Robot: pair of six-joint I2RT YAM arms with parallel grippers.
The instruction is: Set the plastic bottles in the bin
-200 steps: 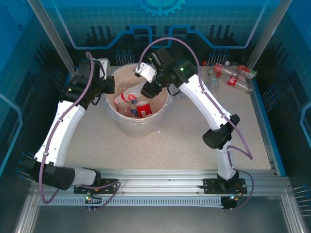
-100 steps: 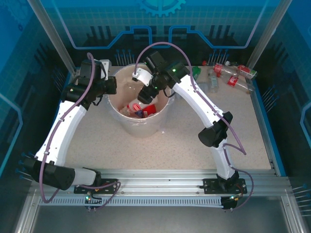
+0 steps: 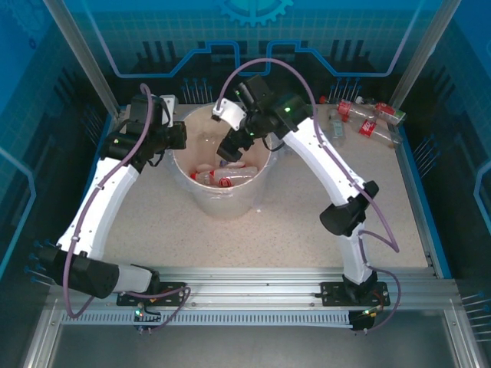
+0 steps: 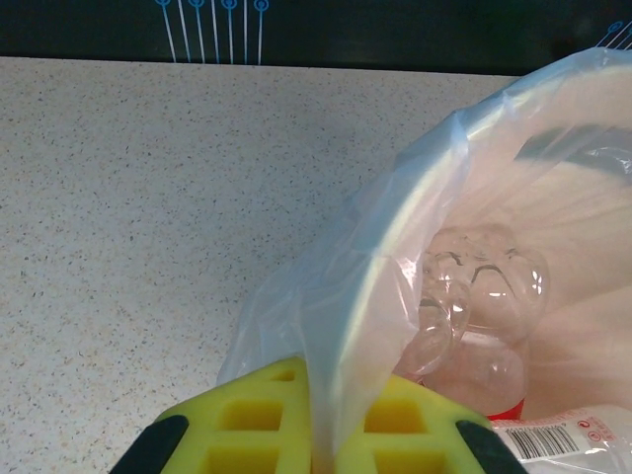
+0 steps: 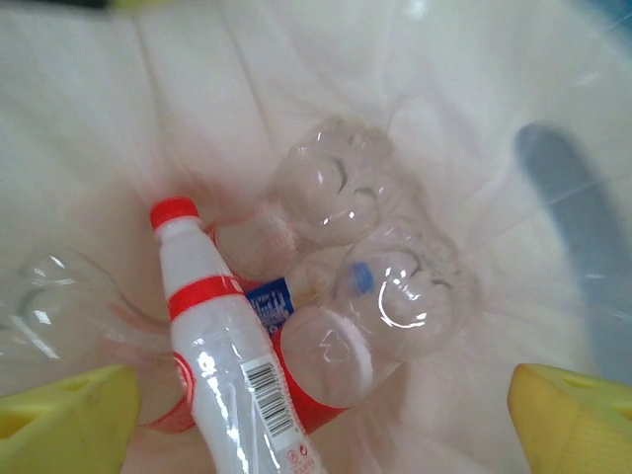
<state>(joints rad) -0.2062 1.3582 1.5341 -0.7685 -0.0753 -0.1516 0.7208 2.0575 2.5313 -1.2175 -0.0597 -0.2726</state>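
The right gripper (image 5: 318, 423) hangs over the mouth of the large round cream-white plastic bin (image 3: 222, 203), its yellow fingers spread wide with nothing between them. In the top view it (image 3: 230, 146) sits roughly over the middle of the bin. Directly beneath it a heap of small clear plastic bottles (image 5: 341, 188) lies on the bin floor. Among them are a white-labelled bottle with a red cap and red band (image 5: 212, 326), one with a blue label, and several bare clear ones lying base-up.

At the bin's left rim, the left gripper (image 4: 321, 439) has its pads pressed together on the clear plastic bag liner (image 4: 395, 197), pinching it where it folds over the edge.

Further out, a cluster of red-labelled clear bottles (image 3: 368, 126) lies in the far right corner of the speckled tabletop (image 3: 291, 222), well apart from the bin. At least five bottles look to be in the bin and about four are on the table, so the task seems roughly half done. Others may be hidden behind the right arm.

The next pick probably falls to the free right gripper. It must first rise clear of the tall rim, then cross the bare tabletop between bin and cluster. The cluster lies close to the back wall (image 3: 360, 88) and near the blue side rail (image 3: 418, 192), so coming down from above or from the near side looks roomiest.
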